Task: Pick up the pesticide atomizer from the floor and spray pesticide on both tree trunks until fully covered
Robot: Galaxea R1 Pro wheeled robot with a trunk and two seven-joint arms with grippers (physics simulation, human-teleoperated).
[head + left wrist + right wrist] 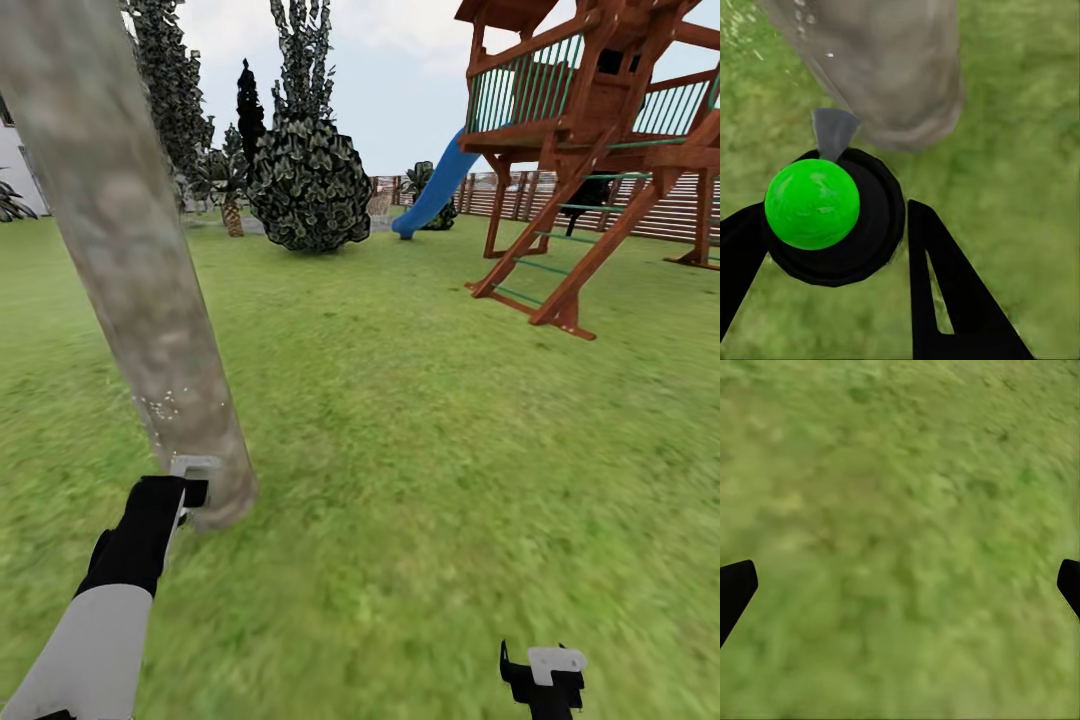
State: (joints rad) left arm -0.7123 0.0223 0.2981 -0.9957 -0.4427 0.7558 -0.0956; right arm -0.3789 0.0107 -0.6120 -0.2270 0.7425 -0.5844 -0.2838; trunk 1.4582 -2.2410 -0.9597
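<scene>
Left gripper (832, 247) closed on the pesticide atomizer (832, 217): black fingers (952, 292) clamp either side of a round black body capped by a glossy green dome, a grey wedge-shaped nozzle pointing at the tree trunk (892, 67). In the head view the left gripper (185, 492) sits just beside the foot of the tree trunk (130, 260), a thick, smooth, mottled grey-brown column leaning up and leftward out of frame. Pesticide (165, 405) shows as a scatter of tiny white specks low on the bark; a few more specks in the left wrist view on the trunk's upper part. Right gripper (540, 680) hangs low over bare lawn (420, 450), well apart from the trunk; in its wrist view the two black fingers (735, 589) stand wide apart, nothing between them, blurred grass beneath. Open grass runs wide to the right and ahead of the trunk. Farther back: a round dark bush (310, 185) with scaly foliage, a red-brown wooden play tower (590, 150) with green railings and slanted braces, a blue slide (435, 190), and a brown slatted fence (680, 215) closing the far right edge.
</scene>
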